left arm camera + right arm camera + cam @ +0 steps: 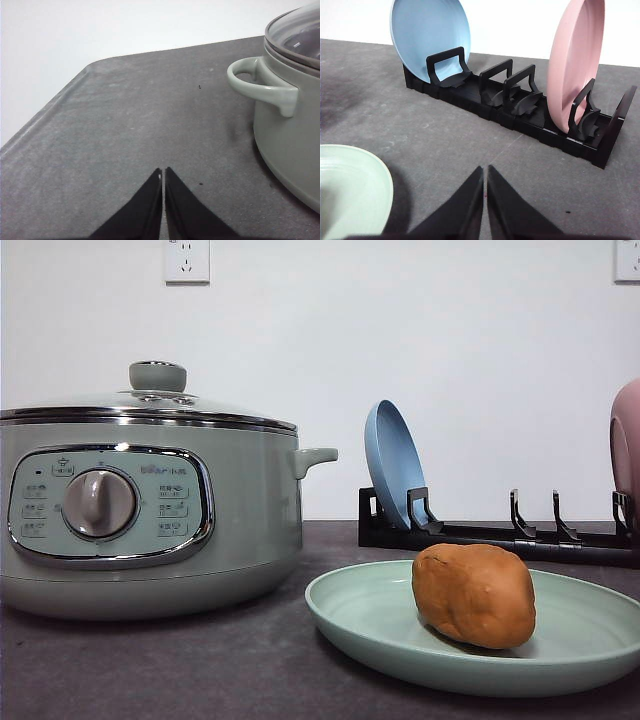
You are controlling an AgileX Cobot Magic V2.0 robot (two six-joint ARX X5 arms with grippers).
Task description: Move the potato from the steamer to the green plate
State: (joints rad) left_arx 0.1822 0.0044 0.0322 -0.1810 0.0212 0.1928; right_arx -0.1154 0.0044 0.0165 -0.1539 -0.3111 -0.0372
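Both claws are held low over the surface [125, 125], closed on nothing: left claw [163, 172] near the steamer [290, 135], right claw [485, 170] facing the rack [520, 110]. Potato [474, 595] is seen on the green plate [370, 625], steamer at 9 o'clock.

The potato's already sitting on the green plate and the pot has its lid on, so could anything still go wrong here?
Little, probably. The potato is a lumpy oval lying free on the shallow green plate, so a knock to the table might roll it off the low rim. The right gripper, shut, hangs near that plate's edge and the rack holding the upright blue plate and pink plate; a careless move could bump them.
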